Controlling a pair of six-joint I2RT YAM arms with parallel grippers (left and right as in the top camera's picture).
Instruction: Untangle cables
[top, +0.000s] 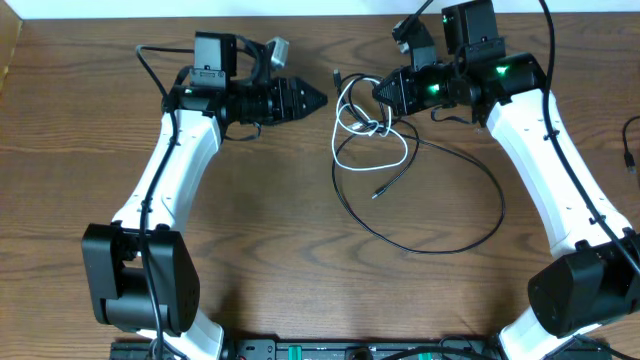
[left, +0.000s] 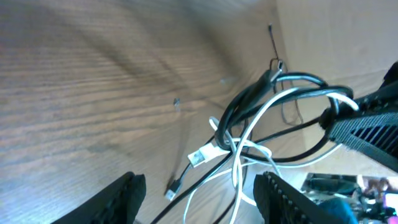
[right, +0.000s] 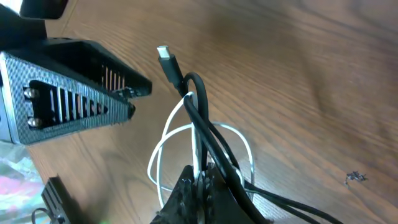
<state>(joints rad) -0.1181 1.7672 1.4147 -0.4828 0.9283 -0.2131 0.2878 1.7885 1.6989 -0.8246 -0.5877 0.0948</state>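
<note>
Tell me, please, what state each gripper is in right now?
Left gripper: open, holding nothing.
Right gripper: closed on the cables.

We see a brown wood-grain table (top: 270, 250) filling nearly the whole overhead view, with a pale white strip (top: 250, 8) beyond its far edge; soft light leaves a dull sheen on the wood
</note>
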